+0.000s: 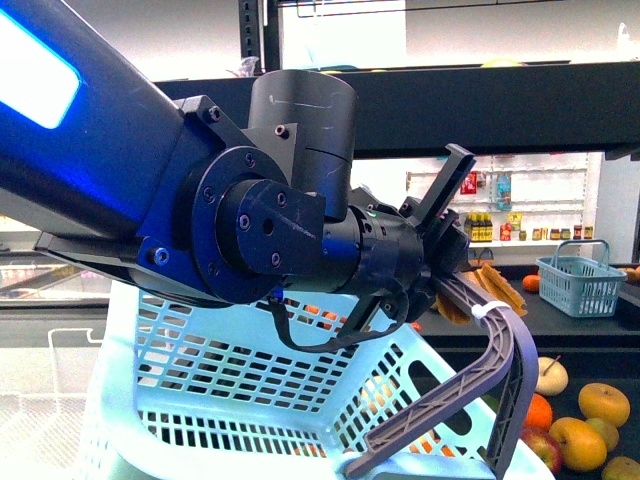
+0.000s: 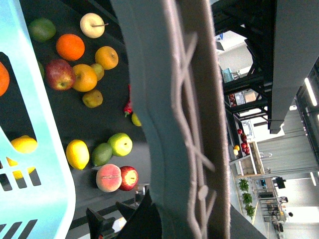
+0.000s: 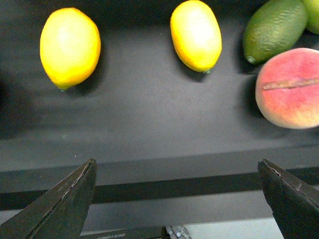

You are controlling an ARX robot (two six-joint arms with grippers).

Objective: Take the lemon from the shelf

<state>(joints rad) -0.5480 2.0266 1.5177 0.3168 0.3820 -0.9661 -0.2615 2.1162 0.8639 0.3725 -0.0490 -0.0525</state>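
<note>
- The left arm fills the near part of the front view. Its left gripper is closed around the grey handle of a light-blue basket. The wrist hides most of the jaws.
- In the left wrist view, the handle runs from top to bottom, close to the lens, with the basket wall beside it.
- The right gripper hangs with its fingers spread wide and nothing between them. It is just outside the thick front edge of the shelf.
- Past that edge, on the dark tray, lie a lemon and a second lemon. They are apart from each other, and the fingertips touch neither.
- Near the second lemon is a dark green fruit, with a peach just beside it.
- Farther along the tray, the left wrist view shows a green apple, a red apple and an orange among other fruit.
- At the far end of the front view, a small grey-blue basket stands on a dark counter. White wall shelves of bottles are behind it.
</note>
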